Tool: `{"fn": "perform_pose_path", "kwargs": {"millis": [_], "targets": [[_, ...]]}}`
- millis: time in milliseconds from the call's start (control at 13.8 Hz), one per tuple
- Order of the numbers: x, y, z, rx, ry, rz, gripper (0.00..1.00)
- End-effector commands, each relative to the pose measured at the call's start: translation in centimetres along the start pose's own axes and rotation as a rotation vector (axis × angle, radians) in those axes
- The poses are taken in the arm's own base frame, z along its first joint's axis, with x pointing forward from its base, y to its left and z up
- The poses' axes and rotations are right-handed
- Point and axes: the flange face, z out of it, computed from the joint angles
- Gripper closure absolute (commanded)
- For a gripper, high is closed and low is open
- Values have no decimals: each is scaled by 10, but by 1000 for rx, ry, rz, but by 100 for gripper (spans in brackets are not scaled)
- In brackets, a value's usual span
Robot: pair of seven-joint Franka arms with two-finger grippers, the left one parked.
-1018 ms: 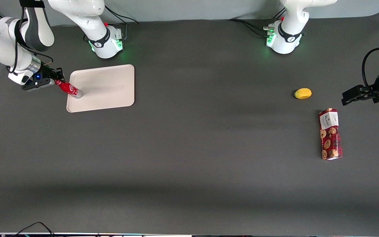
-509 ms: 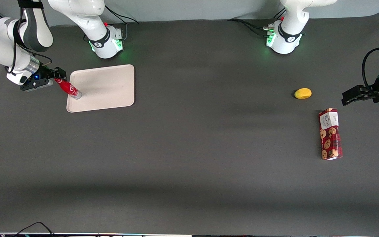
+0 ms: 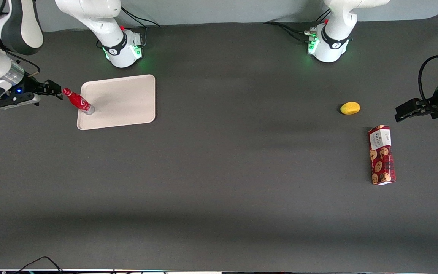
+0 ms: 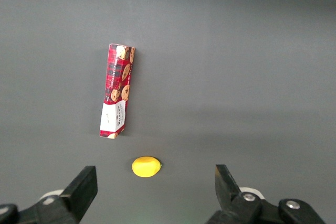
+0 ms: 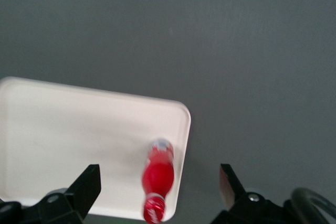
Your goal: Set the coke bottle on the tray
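Front view is showing the small slim red coke bottle (image 3: pixel 78 101) with red cap and clear base standing upright on the flat rectangular beige tray (image 3: pixel 124 101), its base sitting just inside the rim at the tray's nine o'clock edge, toward the working arm's end of the table. The black two-finger gripper (image 3: pixel 55 91) is hanging at nine o'clock from the bottle's cap, near it but apart, carrying nothing. Right wrist view is confirming this: the jaws are standing wide, one finger (image 5: pixel 84 187) to each side, and the bottle (image 5: pixel 158 174) is showing between them with clear air on both sides, resting close to the tray's (image 5: pixel 68 140) rounded corner.

Handling judgement: the bottle is looking light and stiff, with a smooth, probably slippery skin; tall and narrow on a small base, it is likely tipping at a slight knock. Should it need taking again, the waist below the neck is offering the surest hold.

Task judgement: placement is appearing complete; only clearing away is remaining.

Toward the parked arm's end, a small yellow lemon-shaped fruit (image 3: pixel 350 108) and a long red cardboard cookie box (image 3: pixel 381 155) are lying well apart from the tray, the box nearer the front camera.
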Motion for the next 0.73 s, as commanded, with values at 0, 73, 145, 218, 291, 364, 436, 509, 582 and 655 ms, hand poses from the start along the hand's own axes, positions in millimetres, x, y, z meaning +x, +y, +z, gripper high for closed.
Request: {"fn": "perform_pose_path", "kwargs": {"millis": [0, 73, 145, 218, 291, 364, 436, 509, 582, 655], "targets": [[55, -45, -75, -23, 9, 80, 0], [75, -67, -102, -3, 17, 101, 0], [89, -79, -124, 18, 22, 122, 0], [103, -87, -146, 20, 41, 141, 0], [119, -97, -160, 20, 58, 161, 0], [132, -104, -174, 20, 87, 182, 0], [141, -108, -182, 23, 106, 199, 0], [147, -109, -189, 28, 121, 221, 0], [154, -112, -188, 33, 122, 232, 0], [160, -113, -187, 37, 121, 232, 0]]}}
